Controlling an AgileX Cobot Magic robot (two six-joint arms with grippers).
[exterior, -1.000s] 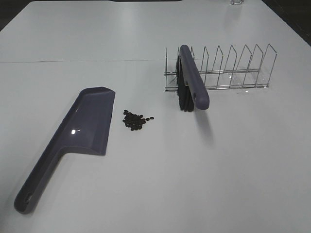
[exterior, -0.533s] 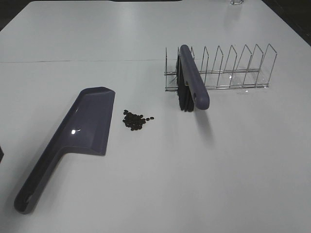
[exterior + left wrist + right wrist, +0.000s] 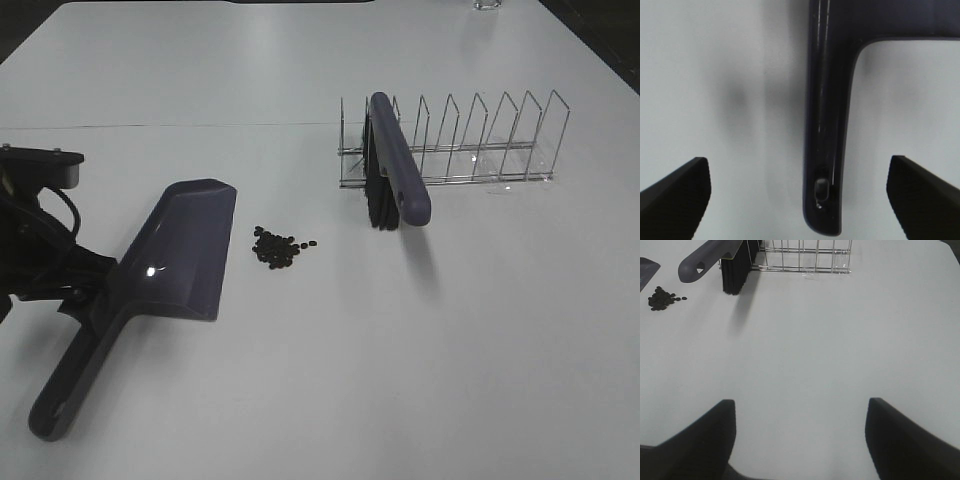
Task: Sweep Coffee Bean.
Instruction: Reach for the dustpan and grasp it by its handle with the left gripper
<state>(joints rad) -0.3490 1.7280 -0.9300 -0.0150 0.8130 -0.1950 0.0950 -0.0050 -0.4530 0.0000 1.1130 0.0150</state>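
Observation:
The coffee beans (image 3: 281, 249) lie in a small dark pile on the white table, just right of the purple dustpan (image 3: 183, 250). They also show in the right wrist view (image 3: 662, 297). My left gripper (image 3: 78, 298) is open and hovers over the dustpan's handle (image 3: 826, 145), with one finger on each side and not touching it (image 3: 798, 167). The purple brush (image 3: 398, 170) with black bristles stands in the wire rack (image 3: 480, 145). My right gripper (image 3: 800, 412) is open and empty over bare table, well short of the brush (image 3: 707, 257).
The wire rack (image 3: 805, 255) has several empty slots to the right of the brush. A seam line crosses the table behind the dustpan. A corner of the dustpan blade (image 3: 647, 267) shows in the right wrist view.
My left arm has come in from the left edge and now sits over the dustpan's handle. The dustpan, beans and brush have not moved.

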